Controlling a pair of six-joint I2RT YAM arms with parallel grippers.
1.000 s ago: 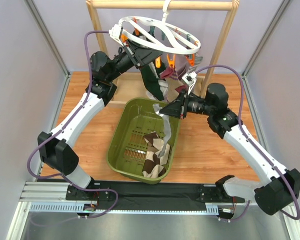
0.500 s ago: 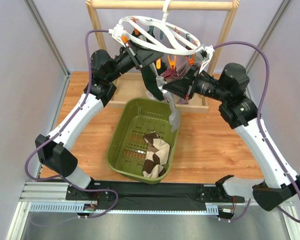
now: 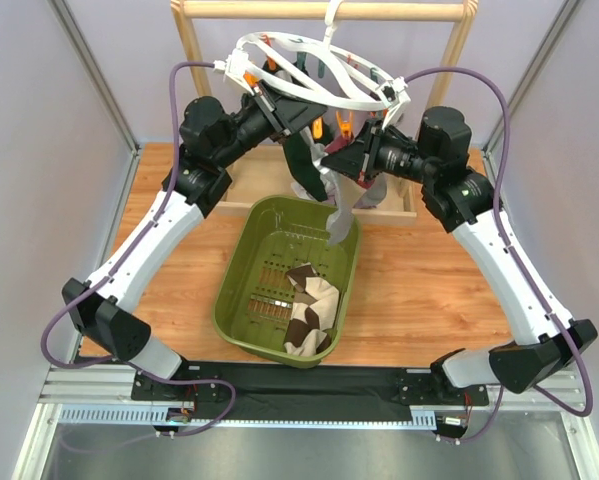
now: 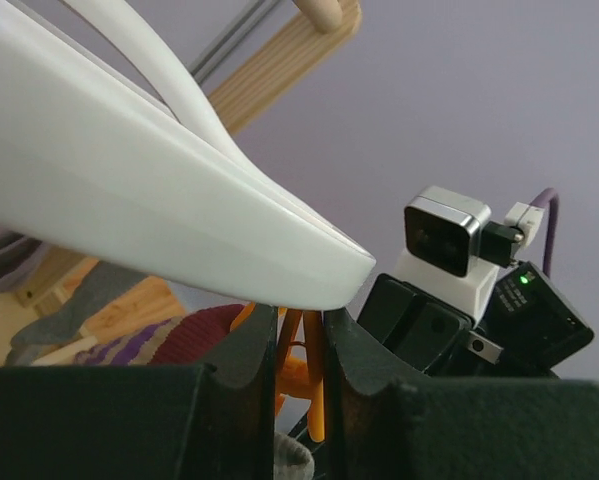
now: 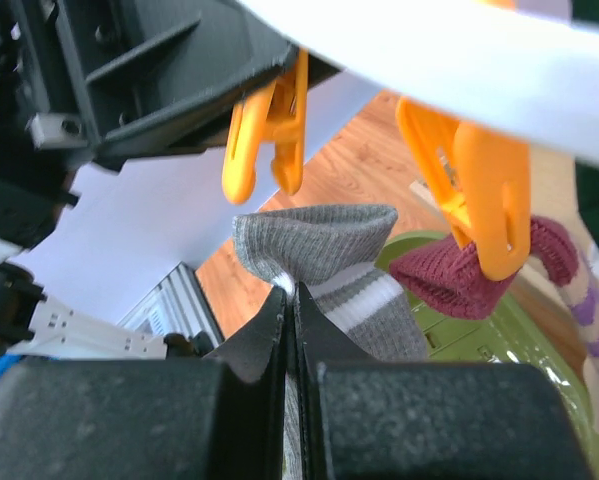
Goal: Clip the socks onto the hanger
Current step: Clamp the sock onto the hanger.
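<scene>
While the left gripper [image 3: 304,120] reaches under the far hanger [image 3: 369,102], the right gripper [image 3: 329,170] holds a grey striped sock [image 3: 341,218] above the basket [image 3: 229,290]. Left wrist: jaws squeeze an orange clip [image 4: 301,372]. Right wrist: jaws pinch the cuff just below it; next, likely, raise the cuff into the clip.

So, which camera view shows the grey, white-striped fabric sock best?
The right wrist view: the grey, white-striped fabric sock fills the centre, pinched by the right gripper. The top view shows it small, hanging; the left wrist view barely shows it.
</scene>
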